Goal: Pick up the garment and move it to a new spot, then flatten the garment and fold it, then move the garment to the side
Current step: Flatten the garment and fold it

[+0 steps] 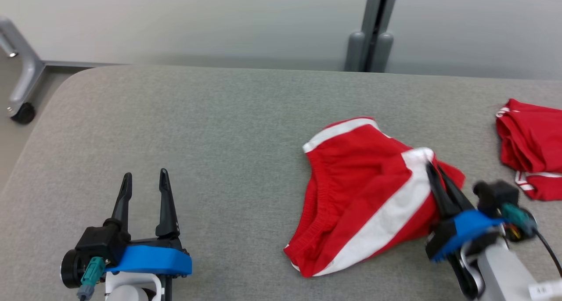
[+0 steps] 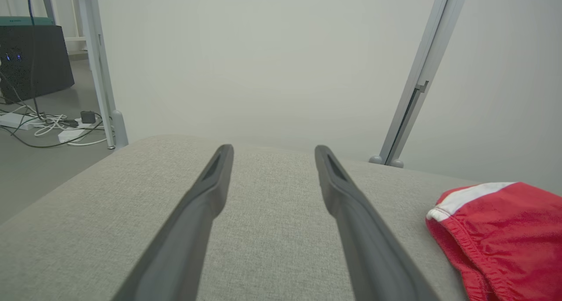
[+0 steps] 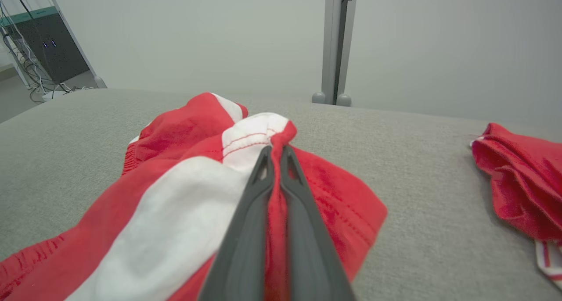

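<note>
Nearest the robot, at the lower left of the head view, the left gripper [image 1: 145, 173] hovers over bare grey table [image 1: 197, 130], its two dark fingers spread wide with nothing between them. At the lower right, the right gripper [image 1: 434, 167] has its fingers pinched together on a raised fold at the right-hand edge of the red garment [image 1: 360, 191], beside its white band; the right wrist view shows red cloth squeezed between the two fingers. The garment, red shorts with white stripes and a gathered waistband, lies crumpled on the table right of centre, well apart from the left gripper. Farther right, at the table's edge of view, a second red piece of clothing [image 1: 531, 147] with white trim lies bunched up, apart from the first. Beyond the table's far edge stand a grey metal post [image 1: 371, 29] and a pale wall, and at far left a frame leg with a caster [image 1: 22, 73].
</note>
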Controlling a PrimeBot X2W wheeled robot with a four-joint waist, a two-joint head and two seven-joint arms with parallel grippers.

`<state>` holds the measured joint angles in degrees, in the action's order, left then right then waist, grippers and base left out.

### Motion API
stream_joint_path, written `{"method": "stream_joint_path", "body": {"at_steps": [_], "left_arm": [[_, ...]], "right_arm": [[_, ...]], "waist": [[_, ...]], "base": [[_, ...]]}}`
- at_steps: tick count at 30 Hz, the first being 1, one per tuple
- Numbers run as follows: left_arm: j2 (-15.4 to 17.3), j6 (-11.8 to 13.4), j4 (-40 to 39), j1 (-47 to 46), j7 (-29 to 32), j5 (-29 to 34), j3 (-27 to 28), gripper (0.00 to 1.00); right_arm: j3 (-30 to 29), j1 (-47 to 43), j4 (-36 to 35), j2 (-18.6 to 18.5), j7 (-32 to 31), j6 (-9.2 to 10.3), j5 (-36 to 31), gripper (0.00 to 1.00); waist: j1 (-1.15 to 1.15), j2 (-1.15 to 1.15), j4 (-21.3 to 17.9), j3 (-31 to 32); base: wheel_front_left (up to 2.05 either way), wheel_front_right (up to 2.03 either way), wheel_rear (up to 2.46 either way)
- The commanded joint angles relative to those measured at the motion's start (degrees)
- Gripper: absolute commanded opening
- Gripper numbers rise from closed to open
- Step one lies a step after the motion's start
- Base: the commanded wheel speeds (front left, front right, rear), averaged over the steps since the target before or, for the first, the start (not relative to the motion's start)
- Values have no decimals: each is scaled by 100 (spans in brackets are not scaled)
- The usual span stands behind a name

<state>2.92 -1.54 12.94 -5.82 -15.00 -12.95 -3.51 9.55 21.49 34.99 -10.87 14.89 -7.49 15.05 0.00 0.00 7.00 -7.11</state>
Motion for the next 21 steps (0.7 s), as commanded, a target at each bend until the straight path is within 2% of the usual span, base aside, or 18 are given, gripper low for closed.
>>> {"method": "stream_joint_path", "body": {"at_steps": [1,3,4,5,6,13,21], "left_arm": [[-6,-22,-15,49,-26,38,8,100],[-5,-33,-15,62,-26,45,-2,100],[-4,-36,-15,67,-26,47,-4,100],[-5,-33,-18,68,-26,57,2,100],[-4,-40,-19,70,-26,72,2,100],[-5,-98,7,94,-26,158,32,100],[-4,-154,15,128,-26,241,41,100]], "right_arm": [[-147,-336,-155,38,27,-1,36,0],[-375,-679,-334,90,30,-1,84,0],[-462,-823,-424,106,30,-1,82,39],[-560,-943,-539,150,33,-1,89,91],[-671,-1055,-655,186,34,-1,87,100],[-1301,-1705,-1807,536,35,-1,-185,100],[-1367,-1964,-3082,726,35,-1,-503,100]], "waist": [[0,0,-115,62],[0,0,-179,76],[0,0,-205,81],[0,0,-233,87],[0,0,-252,91],[0,0,-341,170],[0,0,-404,205]], "base": [[0,0,0],[0,0,0],[0,0,0],[0,0,0],[0,0,0],[0,0,0],[0,0,0]]}}
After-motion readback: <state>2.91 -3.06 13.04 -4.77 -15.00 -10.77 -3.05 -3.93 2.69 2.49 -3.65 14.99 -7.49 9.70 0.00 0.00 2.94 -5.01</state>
